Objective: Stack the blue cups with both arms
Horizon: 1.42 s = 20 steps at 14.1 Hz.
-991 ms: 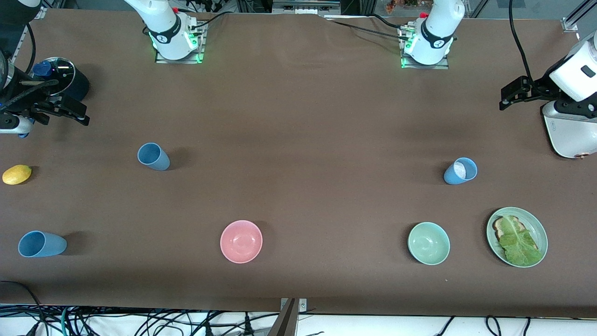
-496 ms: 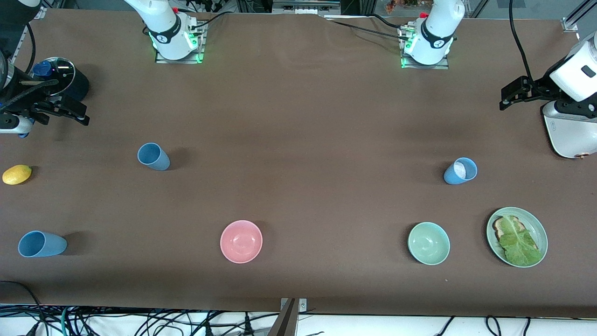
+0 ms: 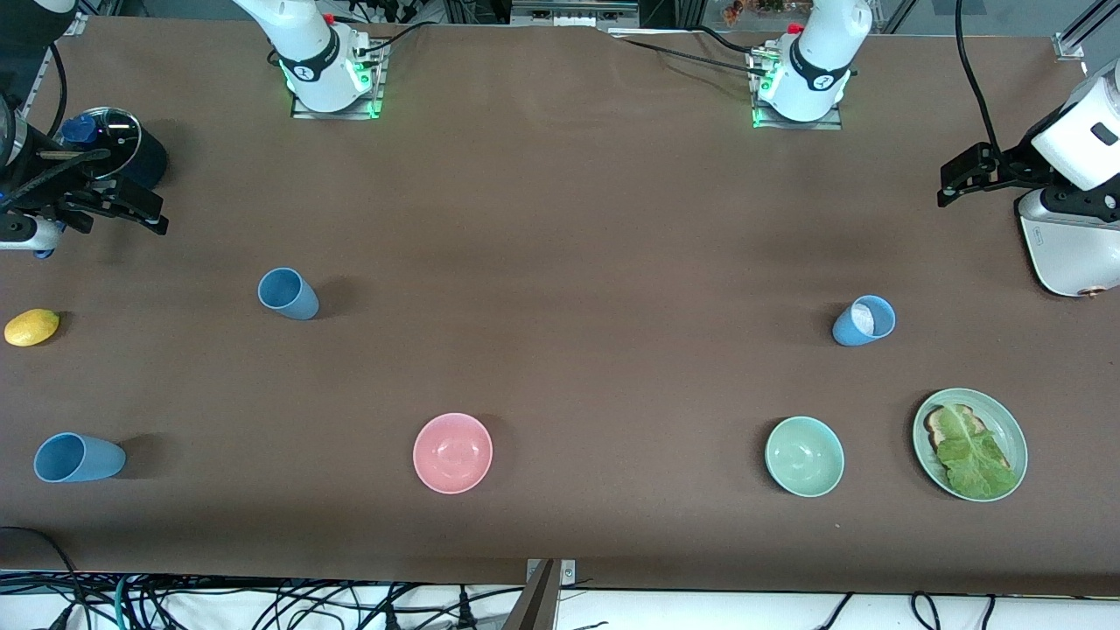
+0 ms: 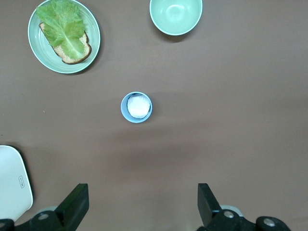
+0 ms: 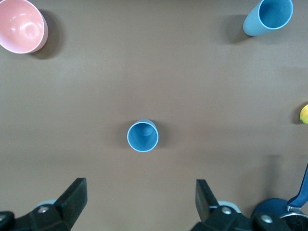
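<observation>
Three blue cups (image 3: 287,294) (image 3: 77,458) (image 3: 864,320), two bowls (image 3: 452,452) (image 3: 804,456), one plate (image 3: 1008,423), one lemon (image 3: 31,326), one saucepan (image 3: 144,157), two arms (image 3: 302,44) (image 3: 827,44).

Light-blue cups (image 3: 288,293), pink bowl (image 3: 452,452), mint-green bowl (image 3: 804,456), yellow lemon (image 3: 31,326).

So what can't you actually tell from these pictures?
- Cup with white filling: what the white stuff is; too small in both views.
- Bread on the green plate: mostly hidden under the lettuce.
- White appliance: cut off by the front view's edge.
- Saucepan: partly hidden by the right gripper; contents not visible.
- Left gripper: only the tips of its open jaws show in the wrist view.
</observation>
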Each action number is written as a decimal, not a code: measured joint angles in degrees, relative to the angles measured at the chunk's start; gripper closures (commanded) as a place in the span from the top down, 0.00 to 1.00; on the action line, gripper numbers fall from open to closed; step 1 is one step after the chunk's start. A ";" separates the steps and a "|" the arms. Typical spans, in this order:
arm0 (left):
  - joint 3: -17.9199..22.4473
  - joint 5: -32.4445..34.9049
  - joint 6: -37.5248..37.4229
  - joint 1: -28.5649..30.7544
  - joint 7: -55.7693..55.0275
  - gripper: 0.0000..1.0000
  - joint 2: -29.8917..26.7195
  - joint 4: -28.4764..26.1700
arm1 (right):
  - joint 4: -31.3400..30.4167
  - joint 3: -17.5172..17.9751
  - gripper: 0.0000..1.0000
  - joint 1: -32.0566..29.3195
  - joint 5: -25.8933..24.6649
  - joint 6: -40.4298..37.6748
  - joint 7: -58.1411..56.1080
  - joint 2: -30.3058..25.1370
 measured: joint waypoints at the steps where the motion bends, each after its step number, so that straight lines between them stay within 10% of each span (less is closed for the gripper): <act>1: 0.00 0.00 0.00 0.00 0.00 1.00 0.00 0.00 | 0.00 0.00 1.00 0.00 0.00 -0.10 0.00 0.00; 20: 0.03 0.00 0.00 0.02 0.00 1.00 0.21 0.84 | 0.03 0.29 1.00 0.07 0.00 -2.50 -0.03 -0.20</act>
